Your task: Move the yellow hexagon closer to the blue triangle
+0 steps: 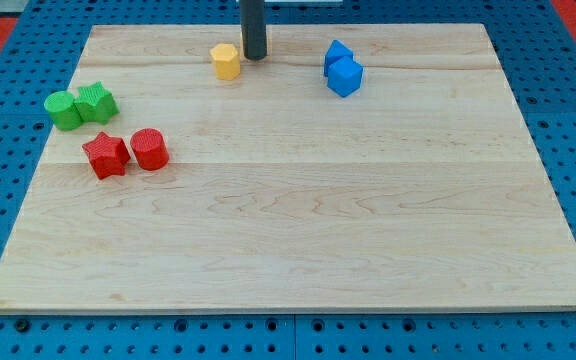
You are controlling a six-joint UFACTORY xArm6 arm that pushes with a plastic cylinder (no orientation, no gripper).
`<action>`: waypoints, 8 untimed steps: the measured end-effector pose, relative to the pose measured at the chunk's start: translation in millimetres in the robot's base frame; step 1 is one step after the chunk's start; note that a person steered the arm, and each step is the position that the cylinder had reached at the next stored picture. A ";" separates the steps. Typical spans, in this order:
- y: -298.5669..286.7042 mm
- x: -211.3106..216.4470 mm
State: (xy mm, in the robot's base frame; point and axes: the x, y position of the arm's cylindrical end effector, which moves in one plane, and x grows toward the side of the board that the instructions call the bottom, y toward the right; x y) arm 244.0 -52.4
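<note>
Altogether two blue blocks (342, 68), one yellow hexagon (226, 61).

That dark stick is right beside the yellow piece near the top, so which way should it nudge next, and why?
Probably around to the yellow hexagon's left side first. My tip sits just right of it, between it and the blue triangle, which lies further right touching a blue cube. Pushing from here would drive the hexagon away.
</note>
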 end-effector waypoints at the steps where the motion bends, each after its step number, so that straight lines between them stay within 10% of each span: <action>1: 0.2 12.0; 4: -7.1 106.9; 8: -129.8 67.2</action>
State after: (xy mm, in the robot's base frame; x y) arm 311.2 -182.1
